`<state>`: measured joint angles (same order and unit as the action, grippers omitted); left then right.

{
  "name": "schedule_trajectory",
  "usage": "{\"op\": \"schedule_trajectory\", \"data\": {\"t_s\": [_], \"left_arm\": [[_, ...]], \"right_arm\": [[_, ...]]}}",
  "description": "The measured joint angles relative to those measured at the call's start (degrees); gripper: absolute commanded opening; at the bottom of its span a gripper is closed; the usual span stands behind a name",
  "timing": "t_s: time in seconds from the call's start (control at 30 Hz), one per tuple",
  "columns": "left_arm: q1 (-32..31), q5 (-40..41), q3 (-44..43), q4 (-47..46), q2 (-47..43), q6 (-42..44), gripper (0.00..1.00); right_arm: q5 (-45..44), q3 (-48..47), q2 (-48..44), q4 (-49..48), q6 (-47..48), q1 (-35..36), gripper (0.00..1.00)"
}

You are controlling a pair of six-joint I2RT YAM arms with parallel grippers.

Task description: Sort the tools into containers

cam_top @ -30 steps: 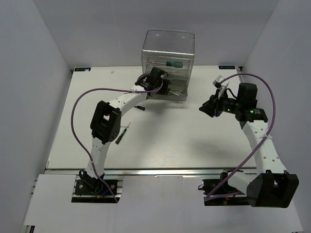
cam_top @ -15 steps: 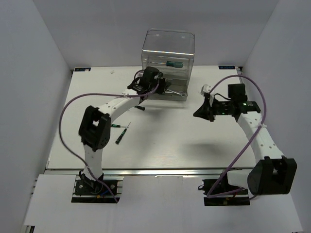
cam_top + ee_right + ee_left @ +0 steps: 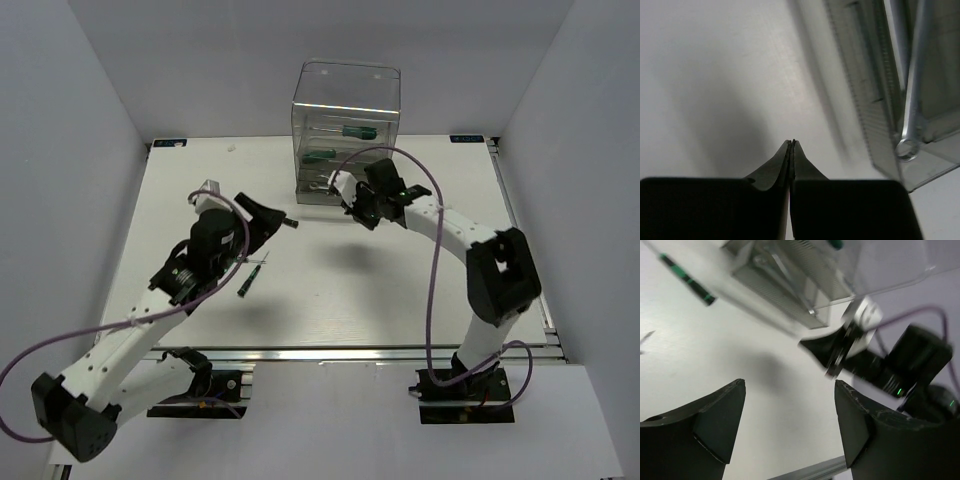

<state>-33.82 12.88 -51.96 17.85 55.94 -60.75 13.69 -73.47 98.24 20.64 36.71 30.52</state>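
Left hand (image 3: 790, 390) wide open and empty, over the desk (image 3: 400, 290) at left of centre; right hand (image 3: 791, 142) pinched shut on nothing, just beside the lowest drawer (image 3: 865, 115) holding a wrench (image 3: 914, 95). Two screwdrivers (image 3: 355, 131) inside the box (image 3: 345, 85) at top centre; loose screwdrivers (image 3: 248, 282) (three, apparently) left on the desk: sorting partly done. One second earlier: left hand at the drawer, right hand far right.

White table (image 3: 350, 290), plain pale grey walls (image 3: 60, 150)
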Motion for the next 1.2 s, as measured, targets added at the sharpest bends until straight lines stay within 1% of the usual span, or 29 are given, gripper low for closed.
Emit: {"op": "schedule_trajectory", "data": {"t_s": [0.1, 0.23, 0.33, 0.4, 0.5, 0.6, 0.77, 0.9, 0.97, 1.07, 1.2], "left_arm": [[0.0, 1.4, 6.4, 3.4, -7.3, 2.3, 0.81], [0.0, 2.1, 14.8, 5.7, -15.3, 2.2, 0.82], [0.0, 2.3, 18.4, 6.0, -18.0, 1.6, 0.82], [0.0, 2.3, 19.3, 6.1, -18.2, 1.4, 0.82], [0.0, 2.3, 19.3, 5.6, -17.0, 1.4, 0.82], [0.0, 2.0, 19.3, 3.9, -14.6, 1.4, 0.82], [0.0, 0.5, 19.3, 1.3, -10.4, 1.7, 0.82], [0.0, -0.4, 19.3, 0.0, -9.7, 1.8, 0.82], [0.0, -0.6, 19.3, -0.4, -9.8, 1.8, 0.82], [0.0, -0.7, 19.5, -1.4, -10.0, 1.8, 0.82], [0.0, -0.9, 19.7, -3.4, -9.5, 1.8, 0.81]], "right_arm": [[-7.4, -4.1, 6.6, -4.6, -1.9, 0.0, 0.00], [-16.4, -5.5, 11.4, -11.0, -3.3, 0.0, 0.00], [-21.6, -5.9, 13.8, -14.1, -3.4, 0.2, 0.00], [-23.9, -6.1, 15.1, -16.4, -3.3, 0.5, 0.00], [-24.5, -6.9, 16.3, -19.0, -3.4, 0.5, 0.00], [-22.9, -8.8, 16.8, -19.7, -3.8, 0.4, 0.00], [-15.7, -17.9, 20.5, -18.2, -4.6, 0.3, 0.00], [-11.0, -23.4, 23.1, -17.3, -5.1, 0.4, 0.00], [-11.3, -26.0, 25.0, -17.6, -5.6, 0.6, 0.00], [-14.6, -29.1, 28.1, -19.6, -5.7, 1.0, 0.00], [-18.8, -29.6, 30.6, -20.4, -4.4, 1.2, 0.00]]}}
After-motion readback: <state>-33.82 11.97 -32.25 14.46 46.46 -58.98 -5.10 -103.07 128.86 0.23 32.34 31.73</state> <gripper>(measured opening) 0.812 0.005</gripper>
